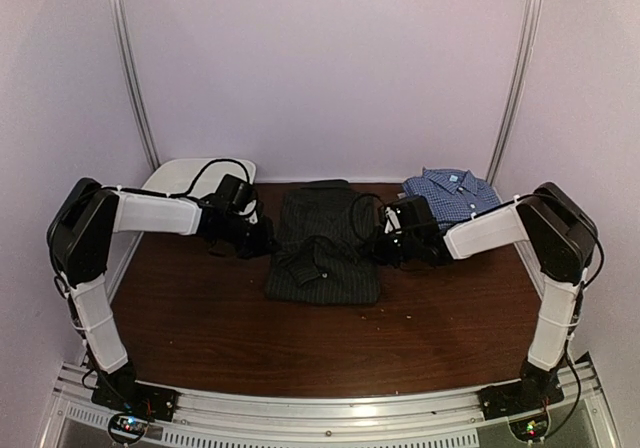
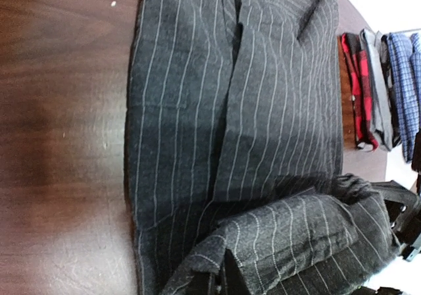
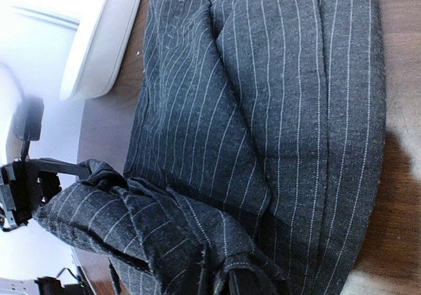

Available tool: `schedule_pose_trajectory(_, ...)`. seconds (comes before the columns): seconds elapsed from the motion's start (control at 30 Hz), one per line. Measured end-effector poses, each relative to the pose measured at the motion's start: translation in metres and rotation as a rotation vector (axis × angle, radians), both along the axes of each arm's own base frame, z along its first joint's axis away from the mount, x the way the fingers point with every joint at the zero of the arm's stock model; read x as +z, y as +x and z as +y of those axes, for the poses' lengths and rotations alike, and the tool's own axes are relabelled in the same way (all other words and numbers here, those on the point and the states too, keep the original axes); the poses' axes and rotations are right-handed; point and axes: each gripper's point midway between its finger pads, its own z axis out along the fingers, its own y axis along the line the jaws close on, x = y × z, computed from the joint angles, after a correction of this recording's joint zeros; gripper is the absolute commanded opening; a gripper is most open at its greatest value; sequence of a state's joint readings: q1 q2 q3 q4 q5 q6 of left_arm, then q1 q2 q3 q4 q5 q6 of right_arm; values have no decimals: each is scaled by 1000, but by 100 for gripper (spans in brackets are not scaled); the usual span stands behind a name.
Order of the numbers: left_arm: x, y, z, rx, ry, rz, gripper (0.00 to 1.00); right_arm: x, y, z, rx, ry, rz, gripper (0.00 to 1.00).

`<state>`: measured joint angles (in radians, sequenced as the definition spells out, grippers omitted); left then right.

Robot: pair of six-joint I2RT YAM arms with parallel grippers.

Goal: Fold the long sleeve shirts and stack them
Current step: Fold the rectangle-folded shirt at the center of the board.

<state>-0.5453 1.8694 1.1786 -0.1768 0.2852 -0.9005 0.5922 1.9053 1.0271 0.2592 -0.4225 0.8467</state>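
L gripper (image 1: pixel 266 247) + R gripper (image 1: pixel 377 245) both clamped on your black pinstriped cloth shirt (image 1: pixel 322 263). Red-black checked shirt (image 2: pixel 355 91): L wrist cam only, not top cam.

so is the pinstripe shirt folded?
Partly. The shirt has sides folded in; left gripper and right gripper hold one end bunched over it.

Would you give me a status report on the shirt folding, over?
Shut on pinstriped shirt: left gripper, right gripper; fold lifted between them. Far right, blue checked shirt. Nothing obstructing.

Top overlooks table (image 1: pixel 200 318); wrist views close, sharing pinstriped shirt (image 2: pixel 276 110).
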Motion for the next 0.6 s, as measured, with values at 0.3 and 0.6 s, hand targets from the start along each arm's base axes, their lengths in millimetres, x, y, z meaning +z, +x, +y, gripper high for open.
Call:
schedule_pose_trajectory(0.3,20,25,-1,-1,15,-71,68,8,15,-7,-16,-35,-28,68)
schedule_pose_trajectory(0.6,31,31,23,35,56,-98,72,22,17,-23,-32,-127,-72,70)
